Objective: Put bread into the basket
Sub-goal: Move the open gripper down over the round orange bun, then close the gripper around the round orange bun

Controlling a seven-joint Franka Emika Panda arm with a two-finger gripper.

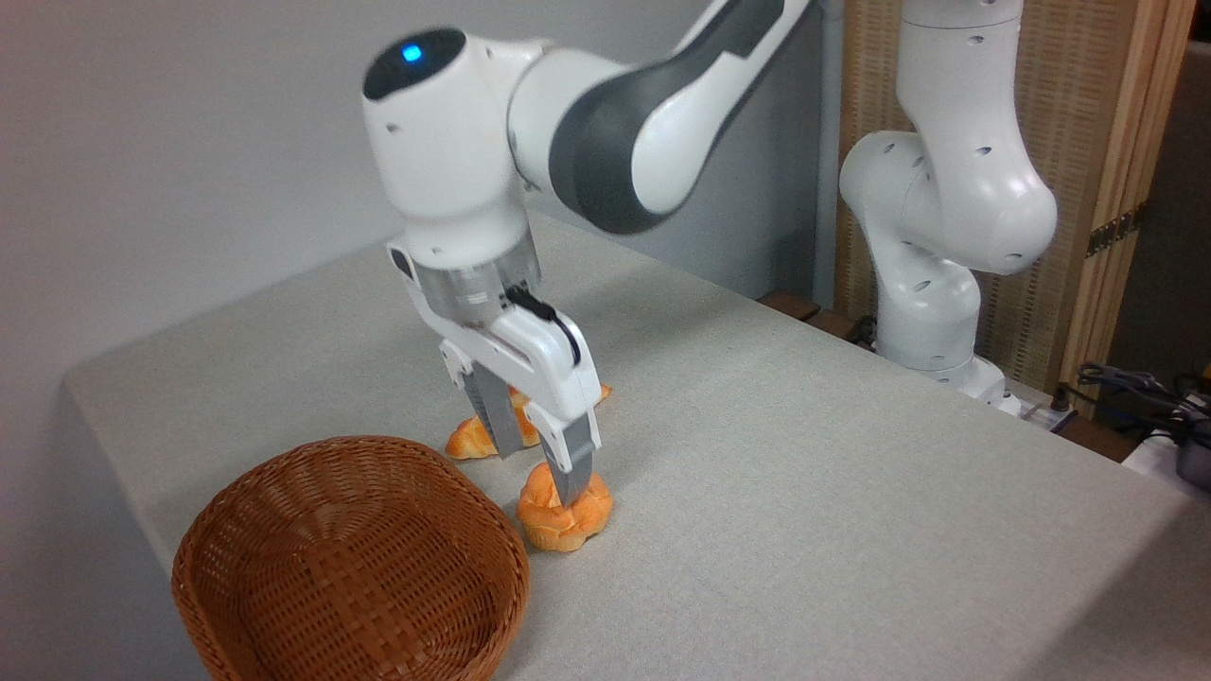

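We hold our claw (535,468) open astride the bread (565,515); closing off-centre could squirt it away from the basket (350,558).

Basket (350,558) crowds the bun (565,515) on its left; loaf (470,437) lies just behind. Tabletop (804,492) to the right and front is open.

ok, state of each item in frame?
gripper: jaws open, down around the bun
bun: on the table, outside the basket, not lifted
basket: upright, empty
braided loaf: flat on the table, partly hidden behind the gripper
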